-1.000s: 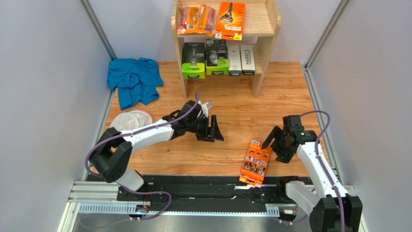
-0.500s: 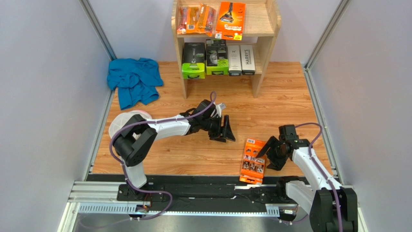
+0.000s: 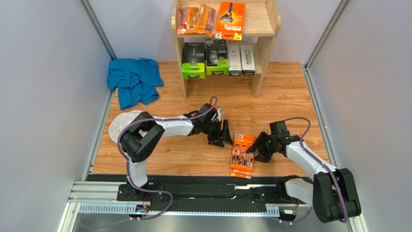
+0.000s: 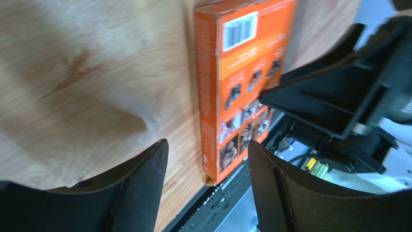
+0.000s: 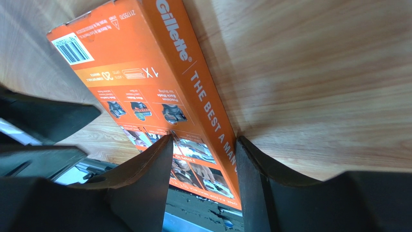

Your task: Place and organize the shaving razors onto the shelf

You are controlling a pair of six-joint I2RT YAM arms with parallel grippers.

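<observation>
box (image 3: 242,155) shifted left, arms nearer. right gripper (image 3: 259,149) astride box edge, clamp unclear; left gripper (image 3: 226,135) apart, empty. squeeze firmly before lifting.

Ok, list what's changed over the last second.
The right hand swung left onto the flat orange box, jaws narrowing across its right edge, and the box slid left; a firm grip isn't certain. The left hand reached right toward the box, jaws open. The shelf, its packs and the blue cloth stayed put.
</observation>
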